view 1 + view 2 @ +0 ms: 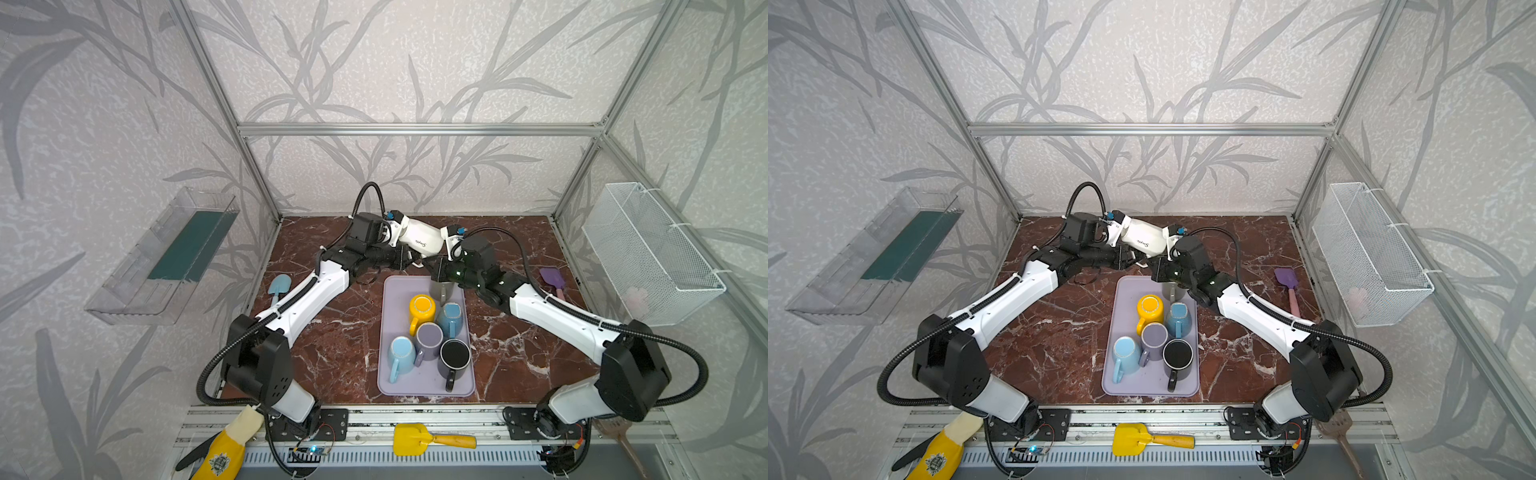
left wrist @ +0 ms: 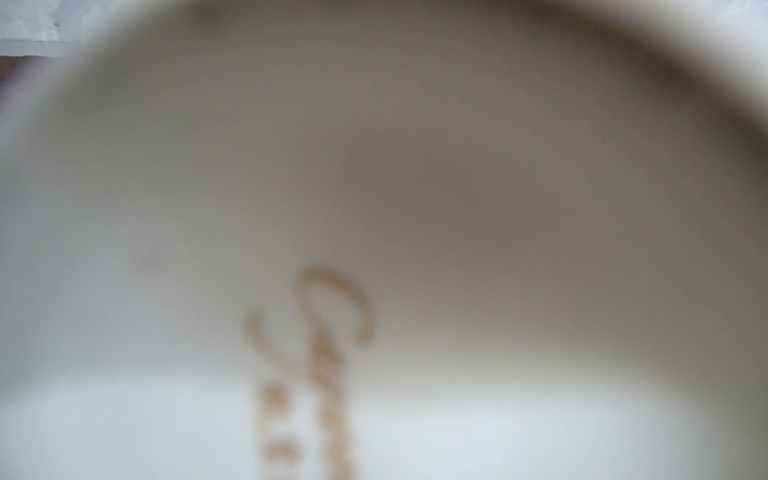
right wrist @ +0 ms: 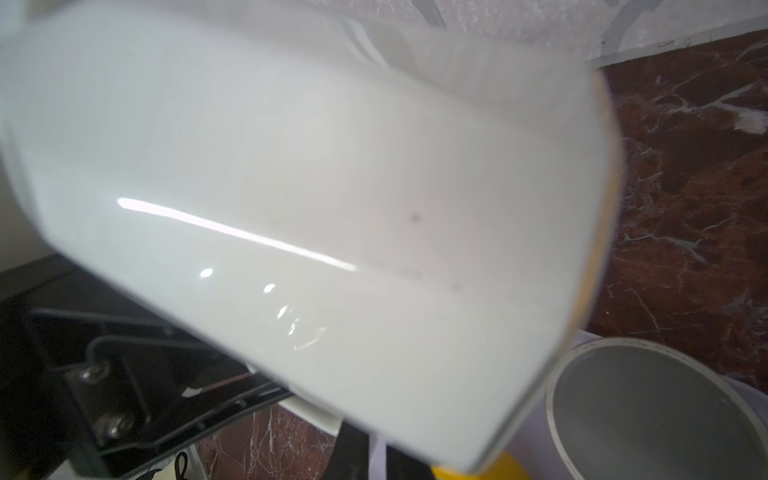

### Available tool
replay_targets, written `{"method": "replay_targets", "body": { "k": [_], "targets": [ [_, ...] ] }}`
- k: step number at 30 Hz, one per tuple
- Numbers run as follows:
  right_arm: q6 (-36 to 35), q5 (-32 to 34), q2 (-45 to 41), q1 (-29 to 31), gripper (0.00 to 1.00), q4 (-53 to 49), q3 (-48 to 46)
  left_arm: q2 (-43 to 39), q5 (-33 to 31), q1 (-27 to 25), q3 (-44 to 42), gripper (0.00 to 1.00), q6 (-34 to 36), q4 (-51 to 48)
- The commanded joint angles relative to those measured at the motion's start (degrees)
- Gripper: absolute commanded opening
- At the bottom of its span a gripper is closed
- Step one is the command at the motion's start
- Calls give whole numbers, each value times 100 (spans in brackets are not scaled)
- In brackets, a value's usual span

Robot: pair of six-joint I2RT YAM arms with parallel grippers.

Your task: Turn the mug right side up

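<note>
While both arms stretch inward, the right pincer [image 1: 451,240] clamps the white mug [image 1: 419,235] (left pincer [image 1: 395,231]: cannot tell)

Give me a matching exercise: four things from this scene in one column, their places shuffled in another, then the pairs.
1 white mug
2 yellow mug
3 purple spatula
4 yellow shovel

A on the lilac tray
B on the front rail
C tilted, beyond the tray's far end
D on the marble table, right of the tray

Pairs: 1-C, 2-A, 3-D, 4-B
</note>
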Motion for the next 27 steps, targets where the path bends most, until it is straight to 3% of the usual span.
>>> {"method": "replay_targets", "body": {
  "k": [1, 3, 16, 27],
  "targets": [
    [-429, -489, -399, 221, 0, 407, 142, -202, -35, 65, -164, 0, -219, 861],
    [-401, -505, -414, 221, 0, 481, 120, -222, 91, 74, -275, 0, -450, 1214],
    [-200, -521, -645, 149, 33, 816, -115, -192, 881, 166, -625, 0, -1606, 2868],
    [865, -1329, -673, -607, 38, 1798, -644, -222, 1295, 300, -786, 0, -2157, 3615]
  ]
}}
